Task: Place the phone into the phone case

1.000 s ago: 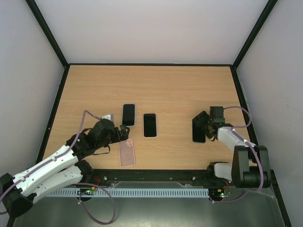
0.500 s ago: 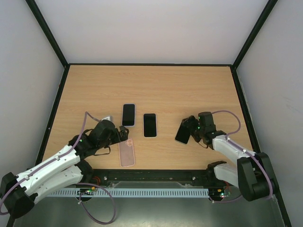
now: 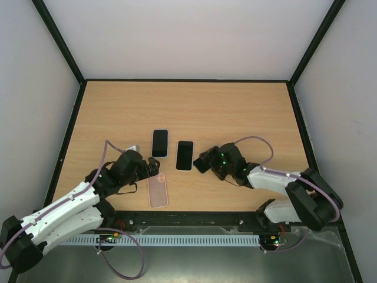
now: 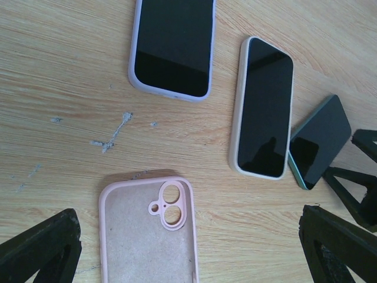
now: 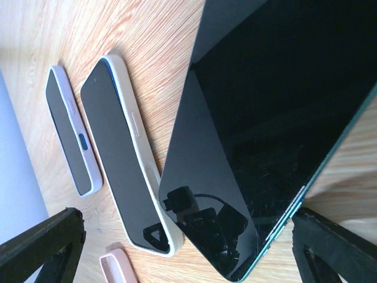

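A bare dark phone point(image 3: 202, 163) with a teal edge is being slid along by my open right gripper point(image 3: 212, 160), tilted on the table. In the right wrist view the phone point(image 5: 277, 118) fills the frame between the fingers, its lower corner right beside a cream-cased phone point(image 5: 123, 159). The empty pink phone case point(image 3: 158, 191) lies inside-up near the front edge. My left gripper point(image 3: 152, 168) hovers open at the case's camera-hole end. In the left wrist view the case point(image 4: 147, 236) lies between the open fingers, and the phone point(image 4: 321, 141) shows at right.
Two other phones lie screen-up in the middle of the table: one in a lilac case point(image 3: 160, 142) and one in a cream case point(image 3: 185, 155). A black frame point(image 3: 188, 219) runs along the table's front edge.
My right arm has swung left across the table, sliding the phone over the table from the right side to beside the cream-cased phone. The left arm has barely moved.
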Motion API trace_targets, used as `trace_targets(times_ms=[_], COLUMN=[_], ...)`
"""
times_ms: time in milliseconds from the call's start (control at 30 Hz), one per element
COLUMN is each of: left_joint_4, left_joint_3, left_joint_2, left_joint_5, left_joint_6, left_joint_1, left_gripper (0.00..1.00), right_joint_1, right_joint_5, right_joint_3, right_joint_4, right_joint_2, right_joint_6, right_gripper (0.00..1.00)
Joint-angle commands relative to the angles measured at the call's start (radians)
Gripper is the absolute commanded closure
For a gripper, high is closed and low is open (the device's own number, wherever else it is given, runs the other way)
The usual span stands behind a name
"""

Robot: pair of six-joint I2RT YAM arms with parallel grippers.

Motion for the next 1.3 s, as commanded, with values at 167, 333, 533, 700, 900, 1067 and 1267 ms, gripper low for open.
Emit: trace_targets(times_ms=[167,333,533,700,900,1067,1267], left_joint_4=[0.006,0.003,0.044,0.049,0.059,0.062,0.081], left_joint_3=[-0.019,-0.044,-0.092,-0.116,-0.142,-0.138,-0.140], left_joint_2=[-0.017,-0.005,0.006,-0.008,-0.023,-0.012,0.007], left_joint_5=[0.004,0.008,0.050,0.062,0.071,0.071,0.076], left_joint_6=[-0.003,-0.011,-0.026,-0.037,-0.044,-0.036,-0.029], left_joint_1=[0.013,0.017,0.019,0.021,0.022,0.022,0.022], left_gripper=[0.00,0.00,0.00,0.00,0.01,0.01,0.01], right_joint_1=[0.033,0.025,0.001,-0.026,-0.069,-0.089,-0.090], right_joint_5=[0.066,0.112,0.130,0.119,0.099,0.142,0.083], right_joint_3=[0.149,0.317,0.550,0.682,0.708,0.629,0.445], right_joint_4=[-0.209,-0.339,-0.428,-0.460,-0.474,-0.511,-0.484], right_joint_2=[0.066,0.148,0.365,0.514,0.592,0.532,0.373], right_joint_6=[-0.267,-0.431,-0.591,-0.651,-0.651,-0.651,-0.632], right_gripper=[0.06,0.05,0.05,0.05,0.06,0.06,0.06])
